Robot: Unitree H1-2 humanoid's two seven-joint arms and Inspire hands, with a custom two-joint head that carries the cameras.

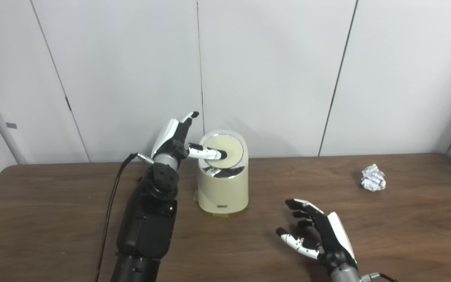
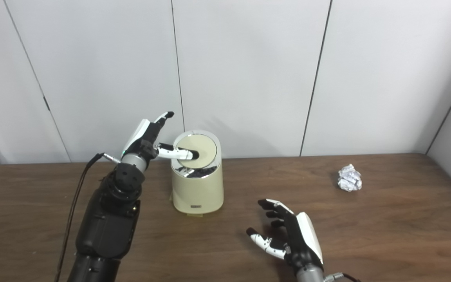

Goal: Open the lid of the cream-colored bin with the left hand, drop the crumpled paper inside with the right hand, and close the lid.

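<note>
The left hand (image 1: pixel 174 139) is reaching in from the lower left of the frame and pressing one outstretched digit onto the round lid (image 1: pixel 225 147) of the cream bin (image 1: pixel 222 188), which is standing just left of the frame's centre, near the back of the table (image 1: pixel 53 203). The other fingers (image 1: pixel 189 117) of that hand are standing spread and raised, holding nothing. The lid is looking shut, with a shiny chrome rim showing around its near edge.

To do this step well, the pressing digit is probably needing to keep steady, downward pressure near the lid's edge rather than its middle, so the lid is pivoting fully and leaving a clear mouth. The bin is light-looking and could be sliding or tipping backward toward the wall if the push is turning sideways.

The right hand (image 1: pixel 319 235) is resting at the lower right of the frame, fingers spread and empty, well apart from the paper ball (image 1: pixel 373 177), which is lying on the table at the right of the frame, near the back edge and wall corner. Bare table is lying between hand, paper and bin, so the path looks free. The left forearm is crowding only the bin's left side, leaving the right side free for the drop.
</note>
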